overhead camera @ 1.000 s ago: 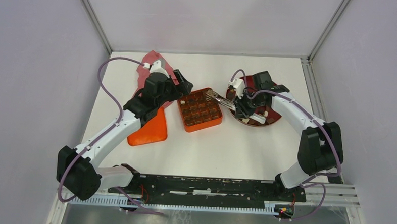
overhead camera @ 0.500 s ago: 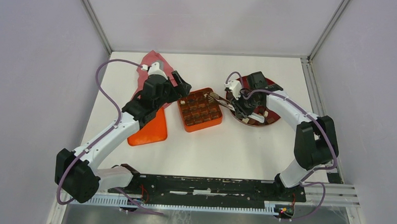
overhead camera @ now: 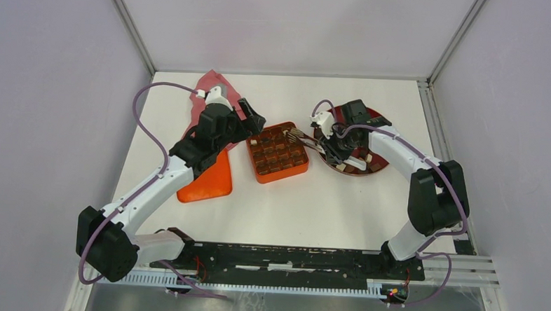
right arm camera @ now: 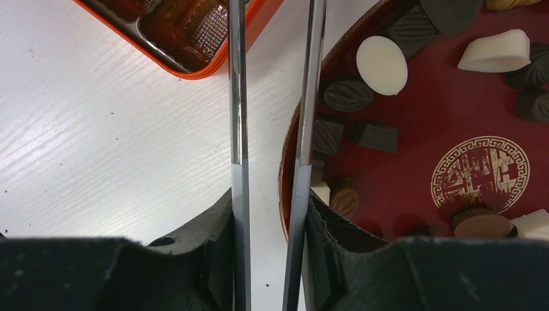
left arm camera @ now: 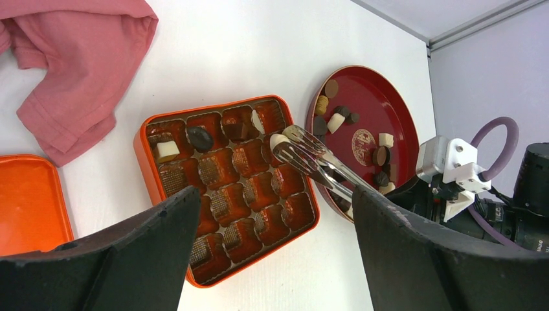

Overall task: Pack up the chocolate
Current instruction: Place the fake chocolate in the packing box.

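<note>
The orange gridded box point(overhead camera: 250, 154) sits mid-table. It holds a cream-white chocolate point(left arm camera: 167, 150), a dark one point(left arm camera: 199, 137) and a few more along its far row. My left gripper point(left arm camera: 275, 207) hangs open above the box's far left corner with nothing between its fingers. My right gripper point(right arm camera: 268, 214) is shut on metal tongs point(left arm camera: 317, 162). The tongs reach from the dark red plate point(left arm camera: 388, 103) to the box's right edge, with a cream-white piece point(left arm camera: 278, 139) at their tips. More chocolate, such as a white oval point(right arm camera: 382, 65), lies on the plate point(right arm camera: 414, 175).
A pink cloth point(overhead camera: 212, 90) lies at the back left, partly under my left arm. The orange lid point(overhead camera: 208, 180) lies left of the box. Enclosure walls close in the back and both sides of the table.
My right wrist has shifted slightly left over the plate, bringing the tongs a little closer over the box's right edge. The left arm has barely moved.
</note>
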Tool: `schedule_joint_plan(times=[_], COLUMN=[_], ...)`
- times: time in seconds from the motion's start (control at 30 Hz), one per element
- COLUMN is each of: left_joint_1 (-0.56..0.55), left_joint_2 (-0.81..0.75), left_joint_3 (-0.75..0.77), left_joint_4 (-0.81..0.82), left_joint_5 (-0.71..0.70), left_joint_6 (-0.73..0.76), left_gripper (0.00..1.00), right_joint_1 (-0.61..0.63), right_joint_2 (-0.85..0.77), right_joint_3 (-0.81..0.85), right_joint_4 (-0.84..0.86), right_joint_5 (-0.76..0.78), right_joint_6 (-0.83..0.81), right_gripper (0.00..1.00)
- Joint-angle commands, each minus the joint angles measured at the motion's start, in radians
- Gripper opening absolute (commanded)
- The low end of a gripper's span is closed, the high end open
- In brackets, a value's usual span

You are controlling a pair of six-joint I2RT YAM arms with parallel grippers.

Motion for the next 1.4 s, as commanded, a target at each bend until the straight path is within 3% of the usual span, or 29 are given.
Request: schedule_joint_plan(times=[0.0, 0.63, 0.93, 1.37], left_joint_1=[0.001, 0.001, 0.001, 0.003], left_joint_2=[-0.021, -0.026, -0.057, -0.045], left_joint_3=[0.004, 0.004, -0.004, 0.049], left_joint_4=[0.021, 0.022, 0.042, 0.123], left_joint_5=[-0.021, -0.024, -0.016, 0.078], left_joint_6=[-0.034, -0.031, -0.010, 0.021], left_gripper=[0.92, 0.92, 0.92, 0.96], right_joint_1=[0.005, 0.004, -0.019, -0.246], right_joint_2=[-0.012, -0.013, -0.077, -0.249], right_joint_3=[0.056, 0.057, 0.085, -0.072], right_joint_4=[0.015, 0.006, -0.033, -0.008], right_joint_5=[-0.008, -0.016, -0.147, -0.228], right_joint_6=[0.002, 0.000, -0.008, -0.018], right_gripper=[0.39, 0.43, 0.39, 0.40])
